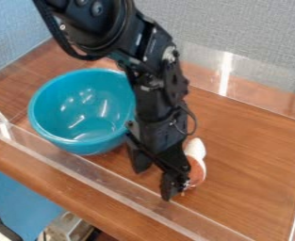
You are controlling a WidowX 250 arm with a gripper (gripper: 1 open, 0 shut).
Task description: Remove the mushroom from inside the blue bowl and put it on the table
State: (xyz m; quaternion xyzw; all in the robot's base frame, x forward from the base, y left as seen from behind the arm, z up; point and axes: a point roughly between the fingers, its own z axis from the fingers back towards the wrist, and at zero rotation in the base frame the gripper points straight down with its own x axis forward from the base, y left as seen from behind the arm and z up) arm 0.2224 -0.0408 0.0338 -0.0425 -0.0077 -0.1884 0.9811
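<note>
Right by the front acrylic wall, the mushroom (195, 160) sits on the table (256, 141), outside the blue bowl (80, 111). Gripper (162, 171) points straight down beside it, jaws spread wide, not squeezing it.

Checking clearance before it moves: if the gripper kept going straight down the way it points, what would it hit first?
The gripper points down with jaws open beside the mushroom, so probably the table just beneath its fingertips; the remaining gap is unclear.
</note>
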